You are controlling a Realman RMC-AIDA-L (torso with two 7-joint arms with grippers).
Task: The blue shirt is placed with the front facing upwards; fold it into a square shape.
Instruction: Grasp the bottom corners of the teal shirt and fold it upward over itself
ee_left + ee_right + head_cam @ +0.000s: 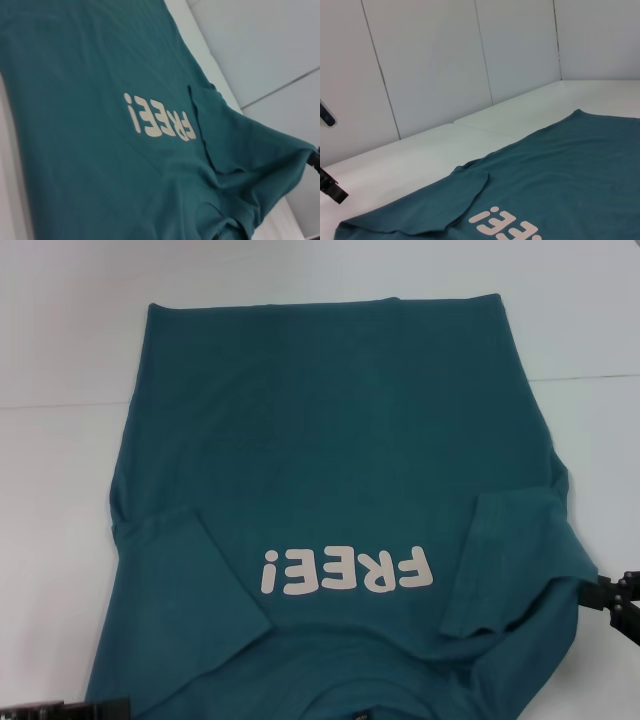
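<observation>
The blue shirt point(340, 470) lies front up on the white table point(60, 470). Its white "FREE!" lettering point(347, 571) reads upside down from the head view. Both short sleeves are folded in over the body, one sleeve point(185, 570) on the left and the other sleeve point(520, 550) on the right. My right gripper point(608, 595) is at the shirt's right shoulder edge, and the cloth rises to a peak at that gripper point(316, 161) in the left wrist view. My left gripper point(70, 709) shows only as a black bar beside the shirt's near left corner.
A seam in the table point(60, 405) runs sideways under the shirt. White wall panels point(435, 65) stand behind the table in the right wrist view. Bare table point(600, 460) lies on both sides of the shirt.
</observation>
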